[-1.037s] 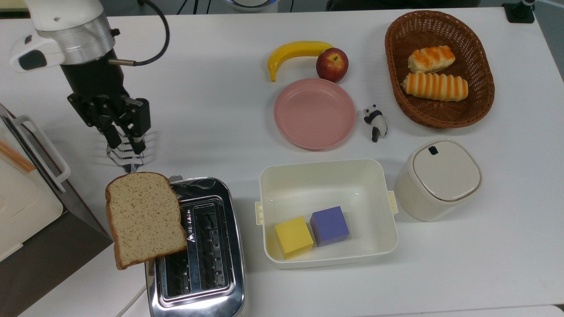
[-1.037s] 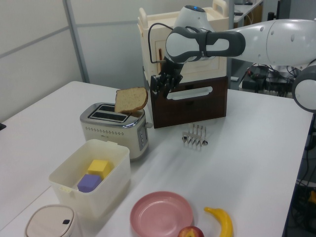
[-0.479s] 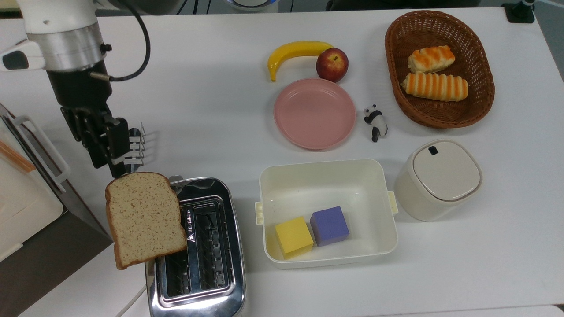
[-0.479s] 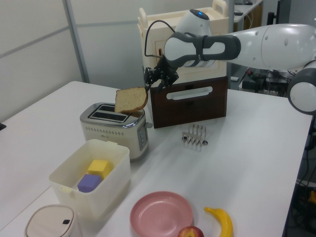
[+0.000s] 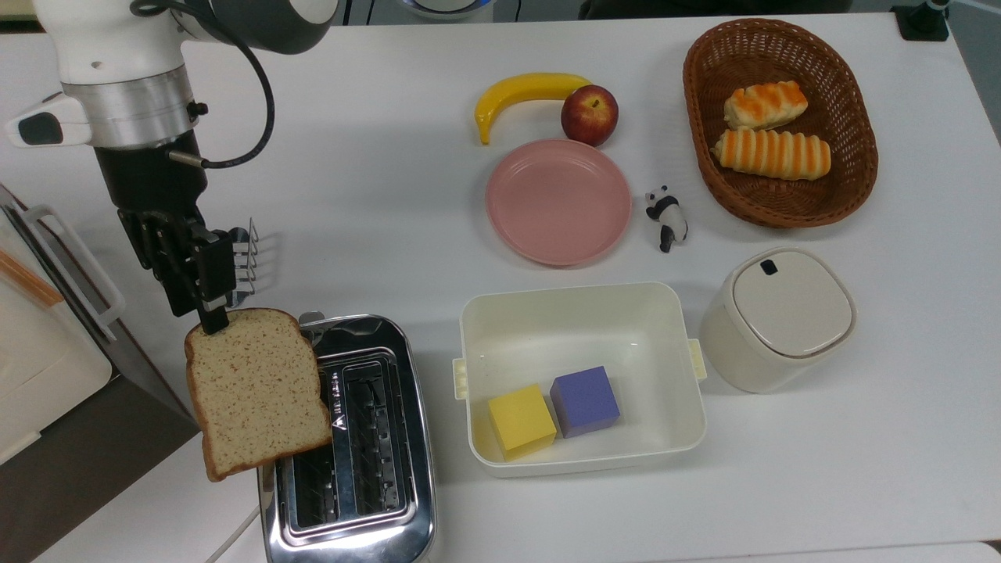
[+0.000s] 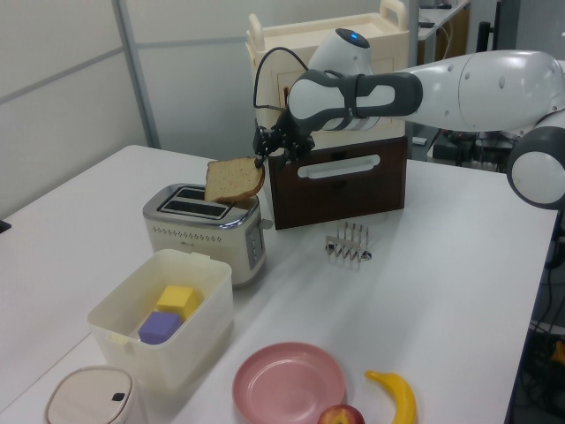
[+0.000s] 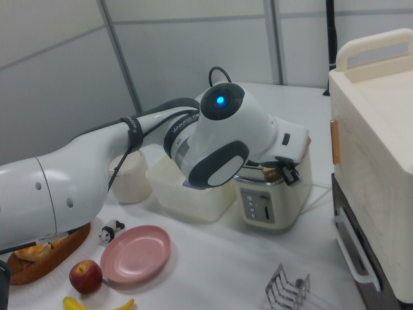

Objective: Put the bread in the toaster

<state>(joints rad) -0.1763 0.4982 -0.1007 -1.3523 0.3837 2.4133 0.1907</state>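
The bread [image 5: 256, 389] lies tilted across the toaster [image 5: 352, 446], covering part of the slot on the top view's left and overhanging the edge. The tool [image 5: 209, 314] sits at the slice's domed top edge; I cannot tell if it is spread or pinching. A wire rack [image 5: 241, 262] stands just behind it. A cream tub [image 5: 583, 461] holding two blocks sits beside the toaster on the counter [image 5: 821, 469]
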